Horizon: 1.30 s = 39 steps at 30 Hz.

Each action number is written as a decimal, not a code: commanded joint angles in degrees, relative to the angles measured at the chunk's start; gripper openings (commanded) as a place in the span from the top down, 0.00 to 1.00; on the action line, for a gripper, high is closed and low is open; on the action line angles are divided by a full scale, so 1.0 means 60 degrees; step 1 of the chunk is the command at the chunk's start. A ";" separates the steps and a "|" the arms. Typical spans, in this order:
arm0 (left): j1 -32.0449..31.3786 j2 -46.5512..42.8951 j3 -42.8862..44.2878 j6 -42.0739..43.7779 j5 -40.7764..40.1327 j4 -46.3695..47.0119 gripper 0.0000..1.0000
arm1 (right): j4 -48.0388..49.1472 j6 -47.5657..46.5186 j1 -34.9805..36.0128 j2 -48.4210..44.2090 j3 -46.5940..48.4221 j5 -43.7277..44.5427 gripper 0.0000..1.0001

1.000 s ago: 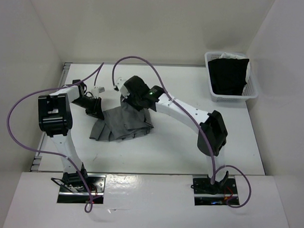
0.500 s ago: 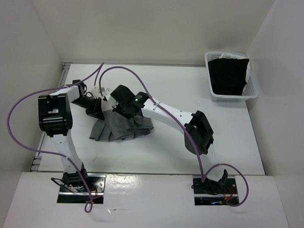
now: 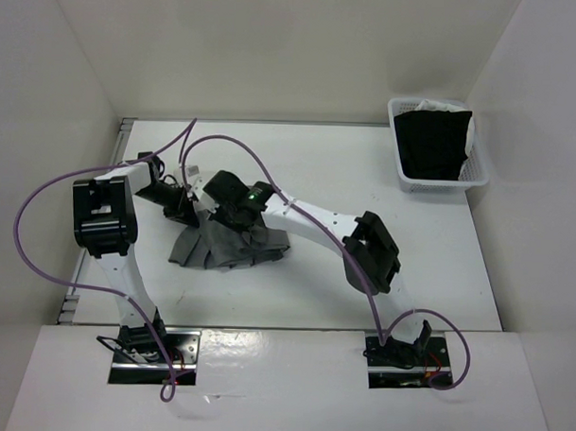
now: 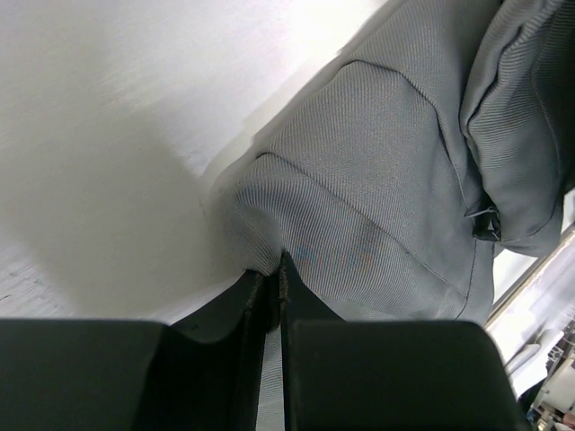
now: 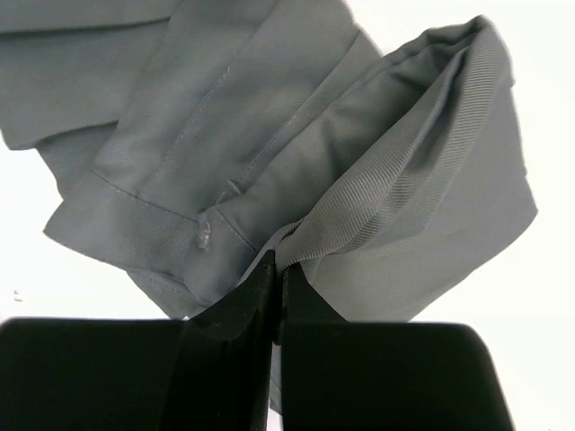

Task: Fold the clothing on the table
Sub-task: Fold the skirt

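Left wrist view: the left gripper (image 4: 269, 274) has its jaws pressed together on a thin edge of the grey skirt (image 4: 377, 180), pinched right at the fingertips. From that pinch the ribbed cloth rises ahead and spreads to the tool's right in soft overlapping folds. Bare white table (image 4: 108, 99) lies ahead and to the tool's left, with a shadow falling on it close to the fingers. Right wrist view: the right gripper (image 5: 274, 268) is likewise clamped on the skirt, gripping a ribbed band. This band stands up as a doubled fold running ahead and to the right of the fingertips. Flatter stitched panels lie ahead and to the tool's left, resting on the table. Top external view: both grippers stand near each other at the far edge of the skirt, left one slightly farther out. The garment is bunched on the table on the near side of them. A white basket (image 3: 399, 170) holding a black garment (image 3: 432, 145) sits well apart, far to the right of the right gripper.
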 commanded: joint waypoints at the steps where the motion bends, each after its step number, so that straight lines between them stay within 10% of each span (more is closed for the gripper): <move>1: 0.0022 0.0273 -0.0014 0.0395 0.0225 -0.0058 0.86 | 0.0271 0.0259 0.0032 0.0276 -0.0102 -0.0121 1.00; 39: 0.0022 0.0185 -0.0014 0.0395 0.0401 -0.0146 0.86 | -0.0212 0.0435 0.0984 0.1111 0.2314 -0.1323 1.00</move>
